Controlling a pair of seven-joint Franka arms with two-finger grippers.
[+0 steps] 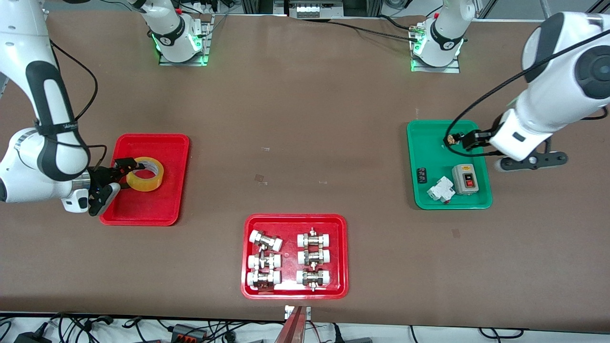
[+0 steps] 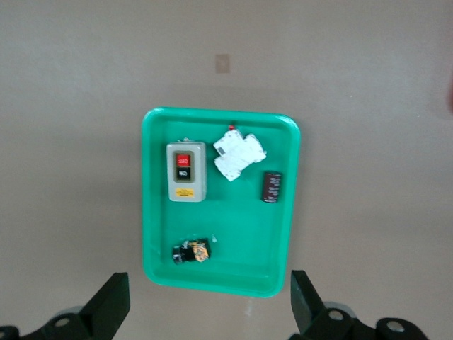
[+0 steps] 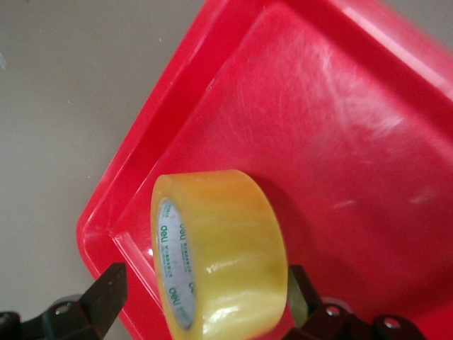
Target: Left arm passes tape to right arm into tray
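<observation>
The middle of the desk is bare from the top of the frame down to the fittings tray at the bottom middle. A hand can pass freely there. The metal fittings fill that tray, so there is little room inside it.

At the right arm's end, the red tray has bare floor in its lower half. The tape and the right hand, its fingers spread around the tape, block its upper part.

At the left arm's end, the left hand hangs wide open over the green tray. A switch box and a white breaker crowd that tray's lower part.
</observation>
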